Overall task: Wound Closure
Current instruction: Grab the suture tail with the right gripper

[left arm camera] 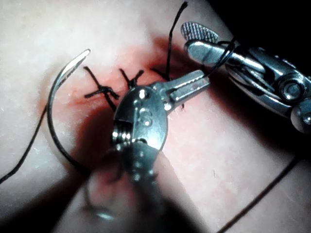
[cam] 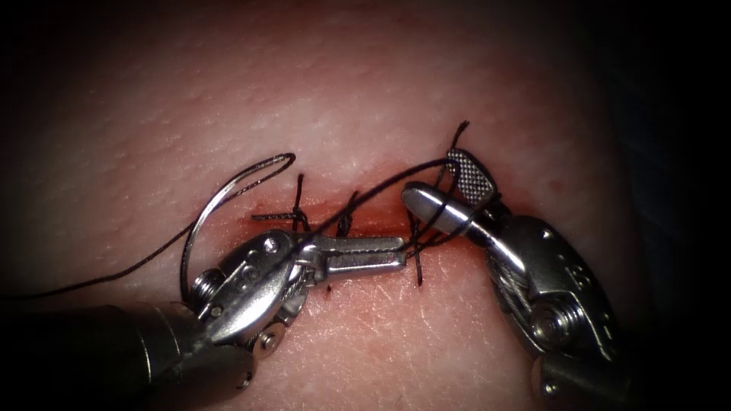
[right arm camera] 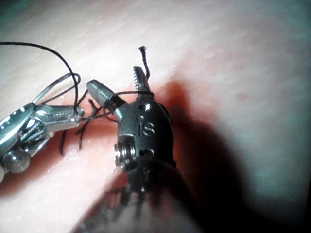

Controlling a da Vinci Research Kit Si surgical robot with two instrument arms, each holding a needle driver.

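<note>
Two tools of mine meet over the cut [cam: 358,221] in the tissue [cam: 365,99], one from each lower corner of the endoscope view.

Far left: thread [cam: 114,275] trails off across the tissue toward the picture's edge. The needle [cam: 209,205] lies free on the surface left of the cut, held by neither tool, not in the tissue as far as I can see; its arc rises from beside my left tool's wrist and curls over to the right. In the left wrist view its flat end [left arm camera: 77,60] shows bare above the skin.

My left tool [cam: 381,253] comes in low from lower left, shaft nearly flat, wrist bent so the jaws point right along the cut's lower lip. Jaws pressed together; a dark strand of thread meets their tip, and they look clamped on it, seen again in the right wrist view [right arm camera: 73,112].

Just behind my left tool: two tied stitches [cam: 298,217] cross the cut, short cut ends [cam: 299,186] standing up. Small red fluid spot [cam: 328,289] below my left tool.

My right tool [cam: 453,183] rises steeply from lower right, wrist bent left. Jaws apart, ridged one up, smooth one below. Thread is looped around the lower jaw near the hinge; nothing is gripped.
</note>
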